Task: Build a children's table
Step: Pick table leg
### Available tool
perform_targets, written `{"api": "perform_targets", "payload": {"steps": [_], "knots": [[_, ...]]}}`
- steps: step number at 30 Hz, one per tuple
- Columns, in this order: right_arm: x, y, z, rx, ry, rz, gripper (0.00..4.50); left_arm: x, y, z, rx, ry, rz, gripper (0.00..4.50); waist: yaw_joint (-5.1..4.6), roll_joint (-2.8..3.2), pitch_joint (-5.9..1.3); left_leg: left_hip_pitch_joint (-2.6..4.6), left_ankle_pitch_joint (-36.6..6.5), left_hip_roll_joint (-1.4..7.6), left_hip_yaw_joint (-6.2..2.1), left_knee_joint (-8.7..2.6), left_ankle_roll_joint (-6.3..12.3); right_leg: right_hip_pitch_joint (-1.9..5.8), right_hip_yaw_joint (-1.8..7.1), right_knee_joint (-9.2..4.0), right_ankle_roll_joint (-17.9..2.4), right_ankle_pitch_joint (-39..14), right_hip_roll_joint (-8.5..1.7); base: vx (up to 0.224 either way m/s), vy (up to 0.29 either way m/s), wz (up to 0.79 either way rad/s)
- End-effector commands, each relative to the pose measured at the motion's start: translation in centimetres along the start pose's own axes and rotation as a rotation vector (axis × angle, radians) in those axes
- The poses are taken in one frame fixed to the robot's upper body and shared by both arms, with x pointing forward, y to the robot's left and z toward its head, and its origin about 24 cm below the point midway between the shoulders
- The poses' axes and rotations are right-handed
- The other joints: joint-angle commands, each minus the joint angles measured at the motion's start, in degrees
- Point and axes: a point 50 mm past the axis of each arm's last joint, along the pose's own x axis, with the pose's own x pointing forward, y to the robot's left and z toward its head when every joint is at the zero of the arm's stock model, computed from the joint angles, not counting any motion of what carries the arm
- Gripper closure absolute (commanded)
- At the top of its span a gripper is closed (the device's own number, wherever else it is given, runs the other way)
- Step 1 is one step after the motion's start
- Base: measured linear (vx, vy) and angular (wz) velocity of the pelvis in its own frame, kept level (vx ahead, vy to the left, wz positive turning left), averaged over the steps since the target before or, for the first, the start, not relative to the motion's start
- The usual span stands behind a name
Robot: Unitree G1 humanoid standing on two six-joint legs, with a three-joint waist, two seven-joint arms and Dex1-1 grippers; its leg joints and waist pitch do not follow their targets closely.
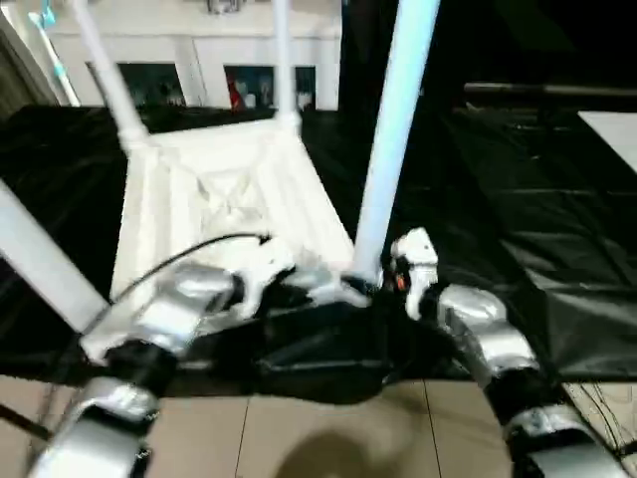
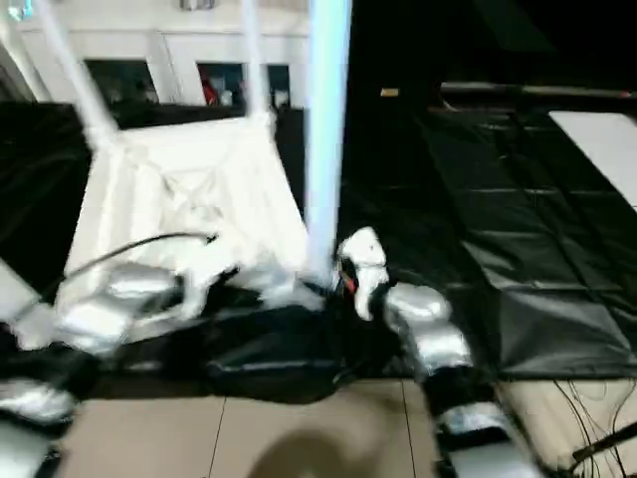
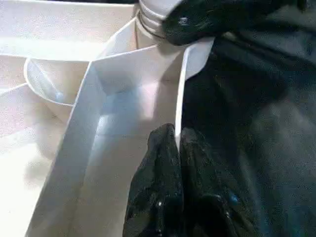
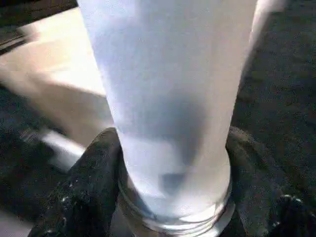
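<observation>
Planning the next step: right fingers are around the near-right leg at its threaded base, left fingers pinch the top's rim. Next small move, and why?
Probably twist the leg further with the right gripper: threads still show above the socket in the right wrist view, so it looks not fully seated. Keep the left gripper pinched on the tabletop rim to steady it.

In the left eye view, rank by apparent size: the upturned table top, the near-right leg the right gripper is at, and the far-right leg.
1. Table top, widest by far.
2. Near-right leg, looks thick and long partly because it stands nearer the camera.
3. Far-right leg, thinnest; being farther away shrinks it, so the two legs may really match.

The right gripper clasps the near-right leg's base.
</observation>
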Motion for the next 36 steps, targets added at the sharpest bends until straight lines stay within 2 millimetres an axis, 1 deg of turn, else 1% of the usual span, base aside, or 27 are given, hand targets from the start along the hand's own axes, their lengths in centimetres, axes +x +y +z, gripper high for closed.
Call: {"api": "perform_targets", "payload": {"steps": [1, 2, 3, 5, 7, 8, 11, 14, 15, 16, 18, 19, 20, 21, 22, 23, 24, 26, 27, 28, 29, 30, 31, 32, 34, 35, 36], "knots": [[1.9, 2.6, -1.5, 0.091, 0.057, -0.028, 1.81, 0.8, 1.0, -1.2, -0.125, 0.047, 0.242, 4.50, -0.01, -0.67, -2.29, 0.15, -15.3, 0.44, -0.06, -3.97, -0.26, 1.98, 1.47, -5.69, -8.4, -23.5, -3.42, 0.000, 0.000, 0.00], [2.2, 2.6, -1.6, 0.101, 0.074, -0.078, 1.81, 1.1, 1.2, -1.0, -0.144, 0.044, 0.287, 4.50, -0.23, -0.60, -2.35, 0.16, -15.6, 0.38, -0.13, -4.01, -0.53, 1.75, 1.46, -5.86, -7.8, -24.7, -3.42, 0.000, 0.000, 0.00], [2.4, 2.6, -1.7, 0.102, 0.088, -0.102, 1.81, 1.3, 1.2, -0.9, -0.150, 0.042, 0.306, 4.50, -0.27, -0.61, -2.36, 0.09, -15.6, 0.35, -0.19, -4.02, -0.49, 1.81, 1.41, -5.88, -7.5, -24.7, -3.40, 0.000, 0.000, 0.00], [3.3, 2.2, -1.2, 0.155, 0.086, -0.245, 1.81, 2.3, 1.3, -0.2, -0.174, 0.036, 0.386, 4.50, -0.42, -0.66, -2.55, 0.07, -15.0, 0.30, -0.10, -3.90, -0.37, 1.63, 1.47, -5.77, -8.0, -22.2, -3.29, 0.000, 0.000, 0.00], [3.6, 2.1, -1.0, 0.175, 0.077, -0.293, 1.81, 2.6, 1.3, 0.1, -0.173, 0.036, 0.405, 4.50, -0.36, -0.62, -2.66, 0.14, -14.7, 0.26, -0.05, -3.82, -0.34, 1.69, 1.50, -5.67, -8.3, -20.5, -3.24, 0.000, 0.000, 0.00], [3.9, 2.3, -0.9, 0.159, 0.086, -0.316, 1.81, 3.0, 1.2, 0.3, -0.163, 0.039, 0.406, 4.50, -0.28, -0.73, -2.71, -0.07, -13.9, 0.22, 0.10, -3.69, 0.34, 1.74, 1.53, -5.46, -9.1, -16.9, -3.16, 0.000, 0.000, 0.00], [4.2, 2.9, -0.9, 0.134, 0.094, -0.288, 1.81, 3.3, 0.9, 0.5, -0.145, 0.038, 0.377, 4.50, -0.14, -0.74, -2.88, -0.45, -12.4, 0.24, 0.08, -3.64, 1.03, 2.14, 1.44, -5.07, -9.7, -13.9, -3.29, 0.000, 0.000, 0.00], [4.5, 3.7, -0.8, 0.114, 0.078, -0.213, 1.81, 3.3, 0.7, 0.3, -0.126, 0.050, 0.344, 4.50, -0.07, -0.66, -2.89, -0.59, -11.4, 0.26, 0.14, -3.53, 1.67, 2.27, 1.43, -4.99, -9.9, -12.1, -3.34, 0.000, 0.000, 0.00], [4.5, 3.8, -0.7, 0.110, 0.068, -0.204, 1.46, 3.4, 0.7, 0.2, -0.120, 0.053, 0.337, 4.50, -0.12, -0.66, -2.87, -0.61, -11.4, 0.26, 0.14, -3.55, 1.72, 2.28, 1.41, -4.97, -10.0, -12.1, -3.31, 0.000, 0.000, 0.00], [4.5, 3.8, -0.7, 0.110, 0.068, -0.204, 1.26, 3.4, 0.7, 0.2, -0.120, 0.053, 0.337, 4.50, -0.12, -0.67, -2.87, -0.61, -11.4, 0.28, 0.15, -3.57, 1.77, 2.30, 1.41, -4.99, -10.0, -12.3, -3.31, 0.000, 0.000, 0.00], [4.5, 3.9, -0.5, 0.092, 0.040, -0.180, 1.09, 3.3, 0.4, -0.2, -0.116, 0.072, 0.299, 4.50, -0.21, -0.48, -2.77, -0.73, -12.7, 0.29, 0.08, -3.68, 1.79, 2.29, 1.36, -5.10, -9.8, -13.8, -3.40, 0.000, 0.000, 0.00], [4.5, 3.9, -0.3, 0.081, 0.029, -0.171, 1.03, 3.3, 0.3, -0.5, -0.114, 0.083, 0.284, 4.50, -0.79, -0.66, -2.61, -1.49, -12.7, 0.18, -0.22, -4.05, 1.47, 2.85, 1.19, -5.07, -9.0, -14.9, -3.44, 0.000, 0.000, 0.00], [4.4, 3.6, 0.0, 0.061, 0.006, -0.154, 0.90, 3.1, 0.2, -0.9, -0.105, 0.111, 0.257, 4.50, -1.33, -0.65, -2.59, -1.72, -13.1, 0.13, -0.50, -4.28, 1.00, 3.09, 0.93, -5.08, -8.3, -16.2, -3.41, 0.000, 0.000, 0.00], [4.4, 3.6, 0.0, 0.061, 0.006, -0.154, 0.77, 3.1, 0.2, -0.9, -0.105, 0.111, 0.257, 4.50, -1.68, -0.63, -2.63, -1.74, -13.7, 0.12, -0.60, -4.27, 0.92, 3.08, 0.89, -5.08, -8.3, -16.7, -3.37, -0.013, 0.002, -0.19], [4.1, 3.1, 0.5, 0.032, -0.017, -0.131, 0.69, 2.8, 0.2, -1.3, -0.095, 0.132, 0.226, 4.50, -1.95, -0.64, -2.75, -1.57, -13.8, 0.16, -0.69, -4.20, 0.93, 2.95, 0.91, -5.11, -8.4, -16.7, -3.42, 0.000, 0.000, 0.00], [3.9, 2.9, 0.7, 0.013, -0.024, -0.117, 0.67, 2.6, 0.2, -1.5, -0.093, 0.140, 0.209, 4.50, -1.97, -0.66, -2.62, -1.08, -14.8, 0.22, -0.44, -4.04, 1.27, 2.45, 1.11, -5.42, -9.1, -17.2, -3.38, 0.000, 0.000, 0.00], [3.7, 2.7, 0.9, -0.003, -0.031, -0.096, 0.65, 2.4, 0.2, -1.6, -0.089, 0.147, 0.193, 4.50, -1.97, -0.68, -2.61, -0.90, -15.2, 0.29, -0.36, -4.00, 1.46, 2.33, 1.18, -5.47, -9.5, -17.4, -3.36, 0.000, 0.000, 0.00], [3.2, 2.3, 1.3, -0.046, -0.046, -0.036, 0.65, 2.0, 0.2, -2.1, -0.080, 0.170, 0.153, 4.50, -1.82, -0.68, -2.70, -0.86, -13.9, 0.43, -0.17, -3.85, 2.22, 2.40, 1.30, -5.27, -10.9, -14.4, -3.33, 0.000, 0.000, 0.00], [2.7, 2.1, 1.6, -0.072, -0.057, 0.014, 0.65, 1.6, 0.2, -2.4, -0.067, 0.190, 0.131, 4.50, -1.75, -0.76, -2.71, -0.87, -13.7, 0.44, -0.18, -3.79, 2.47, 2.52, 1.26, -5.20, -11.1, -13.6, -3.27, 0.000, 0.000, 0.00], [2.3, 1.9, 1.7, -0.088, -0.062, 0.055, 0.65, 1.3, 0.3, -2.7, -0.055, 0.204, 0.116, 4.50, -1.79, -0.60, -2.82, -1.08, -12.8, 0.53, -0.21, -3.76, 2.96, 2.71, 1.26, -4.91, -11.7, -11.4, -3.29, 0.000, 0.000, 0.00], [1.8, 1.7, 1.9, -0.107, -0.065, 0.103, 0.65, 0.9, 0.3, -2.9, -0.043, 0.215, 0.098, 4.50, -1.70, -0.61, -3.01, -0.87, -11.5, 0.52, -0.01, -3.44, 3.52, 2.66, 1.28, -4.69, -12.7, -8.0, -3.18, 0.000, 0.000, 0.00], [1.3, 1.5, 1.9, -0.129, -0.063, 0.146, 0.65, 0.6, 0.4, -3.1, -0.033, 0.219, 0.079, 4.50, -1.65, -0.59, -3.01, -0.88, -10.6, 0.51, 0.03, -3.37, 3.72, 2.70, 1.30, -4.55, -13.2, -6.4, -3.17, 0.000, 0.000, 0.00], [0.9, 1.3, 1.9, -0.143, -0.061, 0.174, 0.65, 0.4, 0.4, -3.2, -0.028, 0.220, 0.067, 4.50, -1.54, -0.70, -3.10, -1.01, -9.6, 0.47, 0.03, -3.28, 4.33, 3.00, 1.22, -4.27, -14.0, -3.6, -3.12, 0.000, 0.000, 0.00], [-0.1, 0.8, 1.9, -0.186, -0.041, 0.239, 0.65, -0.4, 0.4, -3.5, -0.014, 0.213, 0.021, 4.50, -1.44, -0.75, -3.04, -0.88, -9.1, 0.47, 0.08, -3.25, 4.60, 3.04, 1.11, -4.27, -14.5, -2.6, -3.10, 0.000, 0.000, 0.00], [-0.9, 0.3, 1.9, -0.216, -0.025, 0.284, 0.65, -1.0, 0.4, -3.6, 0.011, 0.206, -0.017, 4.50, -1.36, -0.72, -2.92, -0.83, -9.8, 0.52, 0.19, -3.23, 5.10, 2.88, 1.17, -4.39, -14.6, -3.5, -3.16, 0.000, 0.000, 0.00], [-1.9, -0.3, 2.1, -0.252, -0.016, 0.307, 0.65, -1.8, 0.5, -4.1, 0.004, 0.234, -0.049, 4.50, -1.10, -0.82, -2.82, -0.66, -10.8, 0.76, 0.13, -3.40, 4.79, 2.83, 1.17, -4.47, -14.4, -5.6, -3.27, 0.000, 0.000, 0.00], [-2.1, -0.5, 2.2, -0.255, -0.016, 0.313, 0.65, -2.1, 0.4, -4.2, 0.011, 0.245, -0.064, 4.50, -1.12, -0.97, -2.78, -0.67, -11.0, 0.77, 0.18, -3.43, 4.60, 2.80, 1.19, -4.50, -14.3, -6.6, -3.26, 0.000, 0.000, 0.00]]}}
